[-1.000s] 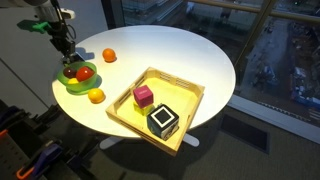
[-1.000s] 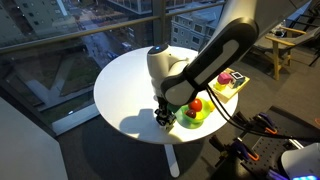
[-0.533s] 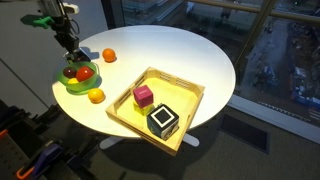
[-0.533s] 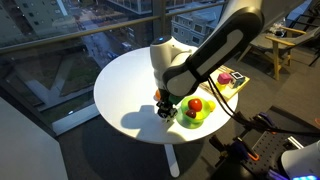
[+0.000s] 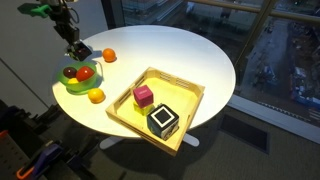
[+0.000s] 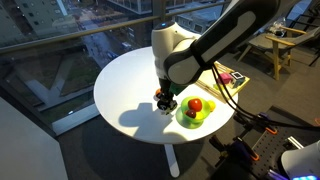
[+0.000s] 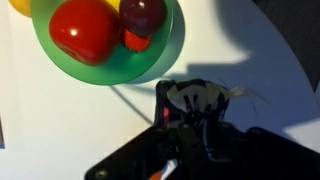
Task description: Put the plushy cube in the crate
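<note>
The plushy cube (image 7: 195,99) is a small white and dark grey lump held between my gripper's (image 7: 194,108) fingers. In both exterior views the gripper (image 5: 75,49) (image 6: 166,100) hangs just above the white table beside the green plate, with the cube (image 6: 166,105) at its tips. The yellow crate (image 5: 190,93) sits at the table's other side, well away from the gripper. In an exterior view the crate (image 6: 237,82) is partly hidden behind the arm.
The green plate (image 5: 72,87) (image 7: 50,72) holds a red apple (image 7: 85,30) and other fruit. An orange and a lemon (image 5: 109,56) (image 5: 96,96) lie on the round white table (image 5: 170,55). A pink cube (image 5: 143,95) and a black cube with white markings (image 5: 163,122) sit in the crate.
The gripper has lifted from the plate's edge and shifted slightly away from it, now shut on the plushy cube.
</note>
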{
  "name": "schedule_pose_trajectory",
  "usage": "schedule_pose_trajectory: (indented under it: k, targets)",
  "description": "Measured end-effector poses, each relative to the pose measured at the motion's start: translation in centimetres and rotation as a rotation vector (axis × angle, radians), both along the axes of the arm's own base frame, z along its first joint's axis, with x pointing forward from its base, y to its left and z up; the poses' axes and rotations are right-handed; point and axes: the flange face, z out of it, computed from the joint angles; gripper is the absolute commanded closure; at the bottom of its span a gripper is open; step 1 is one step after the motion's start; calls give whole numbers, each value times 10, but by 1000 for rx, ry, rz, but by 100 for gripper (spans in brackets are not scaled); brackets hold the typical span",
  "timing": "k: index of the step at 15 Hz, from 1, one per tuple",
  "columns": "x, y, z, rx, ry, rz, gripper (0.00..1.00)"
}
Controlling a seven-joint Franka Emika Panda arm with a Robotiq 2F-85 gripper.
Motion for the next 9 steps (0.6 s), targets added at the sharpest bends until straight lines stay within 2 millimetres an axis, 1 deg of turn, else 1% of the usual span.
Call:
schedule_pose_trajectory:
  k: [4, 9]
  targets:
    - [1, -11, 18, -4, -6, -19, 93]
    - [-2, -37, 39, -4, -23, -60, 93]
